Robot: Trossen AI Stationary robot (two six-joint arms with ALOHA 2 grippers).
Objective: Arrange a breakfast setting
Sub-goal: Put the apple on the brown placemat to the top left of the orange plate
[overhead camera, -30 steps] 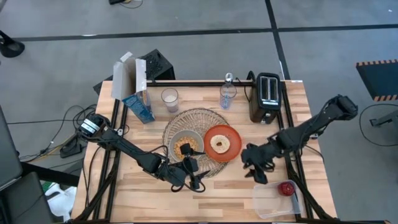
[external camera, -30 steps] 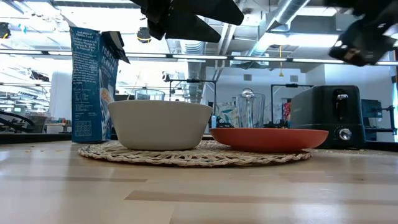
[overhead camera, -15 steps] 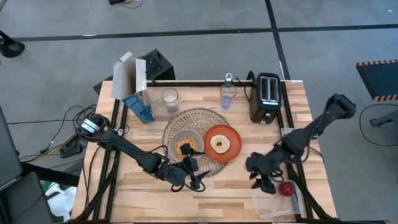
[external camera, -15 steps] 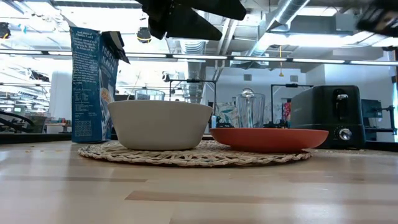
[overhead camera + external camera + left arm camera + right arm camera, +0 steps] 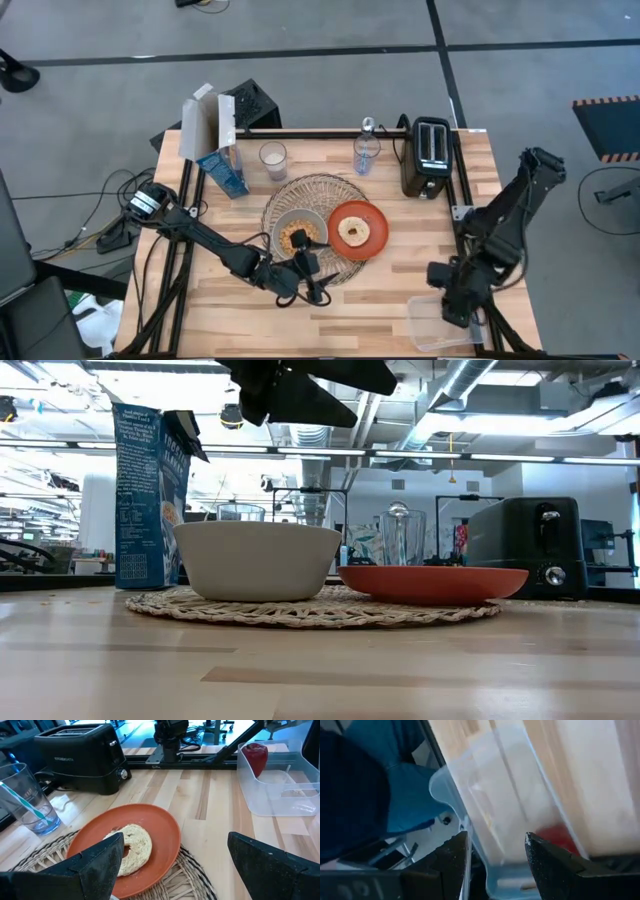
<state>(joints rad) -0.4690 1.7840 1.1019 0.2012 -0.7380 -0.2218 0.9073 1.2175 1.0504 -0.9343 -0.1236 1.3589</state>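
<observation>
A round woven mat (image 5: pixel 322 190) lies mid-table. On it rest a pale grey bowl (image 5: pixel 298 236) with cereal in it and an orange plate (image 5: pixel 374 222). A bagel (image 5: pixel 352 232) lies on the plate. My left gripper (image 5: pixel 172 865) hovers open over the mat's near edge, beside the bowl, pointing toward the plate. A small red apple (image 5: pixel 255 757) stands in a clear tub (image 5: pixel 280 790) at the near right corner. My right gripper (image 5: pixel 495 865) hangs open above that tub, pointing down at the apple (image 5: pixel 560 837); in the high view it hides the apple.
A black toaster (image 5: pixel 430 155) stands at the far right. A blue-and-white cereal box (image 5: pixel 215 150), a glass of milk (image 5: pixel 272 157) and a water glass (image 5: pixel 366 152) line the far side. Bare wood lies near the front edge, left of the tub (image 5: pixel 425 325).
My right gripper has swung from beside the plate toward the table's near right corner, rising a little and rolling its wrist, and now stands over the clear tub. Its fingers keep the same gap.
</observation>
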